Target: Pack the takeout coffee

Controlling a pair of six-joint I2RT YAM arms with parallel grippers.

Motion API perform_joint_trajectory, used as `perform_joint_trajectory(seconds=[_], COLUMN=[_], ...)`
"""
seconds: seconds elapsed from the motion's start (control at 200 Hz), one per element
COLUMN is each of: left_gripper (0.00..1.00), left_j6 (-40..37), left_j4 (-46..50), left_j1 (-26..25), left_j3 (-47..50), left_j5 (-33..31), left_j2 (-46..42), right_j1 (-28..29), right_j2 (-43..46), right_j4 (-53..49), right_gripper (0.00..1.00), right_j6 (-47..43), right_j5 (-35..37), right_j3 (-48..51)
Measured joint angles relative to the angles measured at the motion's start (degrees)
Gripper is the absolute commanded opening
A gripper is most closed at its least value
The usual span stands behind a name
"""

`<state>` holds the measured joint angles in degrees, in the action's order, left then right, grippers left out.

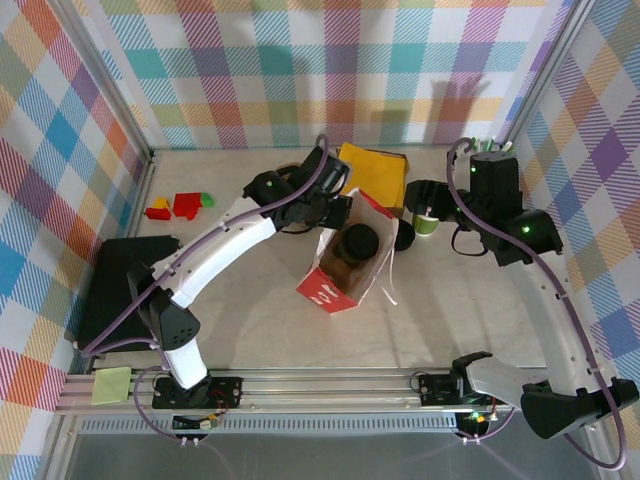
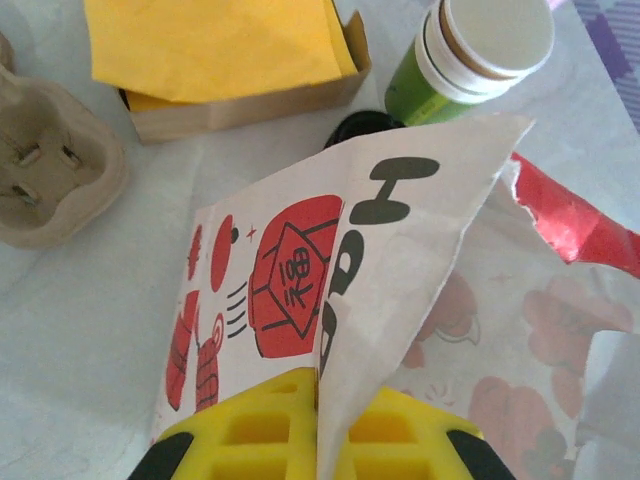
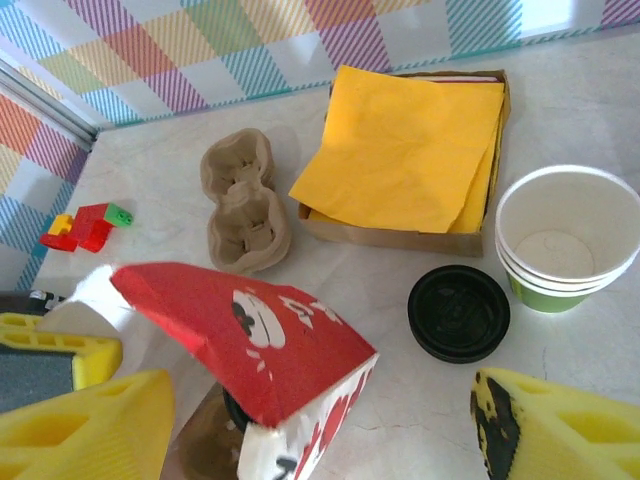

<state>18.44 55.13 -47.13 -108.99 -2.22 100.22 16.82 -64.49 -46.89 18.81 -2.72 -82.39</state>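
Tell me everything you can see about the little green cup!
The green cup looks like paper, green outside, cream-white inside. Several rims show, so a few cups seem nested. It stands upright on the table, empty and uncovered. Its black lid lies flat beside it. Nothing grips it.

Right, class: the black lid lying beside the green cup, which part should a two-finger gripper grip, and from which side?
Best, probably: pinch the black lid across its outer rim, straight down from above. It lies flat and low, so only opposite rim edges offer purchase; avoid the side where the green cup stands close.
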Motion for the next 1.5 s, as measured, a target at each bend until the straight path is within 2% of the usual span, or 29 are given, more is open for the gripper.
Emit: perform_joint_trajectory(seconds=[0.3,0.57,0.885,1.435,1.5], left_gripper=[0.00,0.00,0.02,0.00,0.05], left_j6=[2.29,9.46,14.86,16.76,16.76], left_j4=[7.87,7.34,2.05,-9.68,-10.75], left_j1=[0.85,3.41,6.21,9.42,9.53], left_j3=[-6.29,-1.66,6.73,18.73,20.15], left_j5=[4.31,7.50,7.74,7.76,7.76], left_j2=[0.02,0.02,-1.51,-9.18,-9.66], right_j1=[0.00,0.00,0.00,0.00,0.00], right_j2=[-3.37,-5.73,-5.92,-4.66,-4.57], right_j4=[-1.14,-1.14,-1.18,-0.52,-0.48], right_gripper=[0.74,0.74,0.74,0.73,0.73], right_j6=[3.06,3.50,3.48,4.79,5.05], right_j5=[-4.87,-6.99,-6.80,-4.68,-4.15], right_j3=[-2.12,-2.58,-2.80,-2.69,-2.69])
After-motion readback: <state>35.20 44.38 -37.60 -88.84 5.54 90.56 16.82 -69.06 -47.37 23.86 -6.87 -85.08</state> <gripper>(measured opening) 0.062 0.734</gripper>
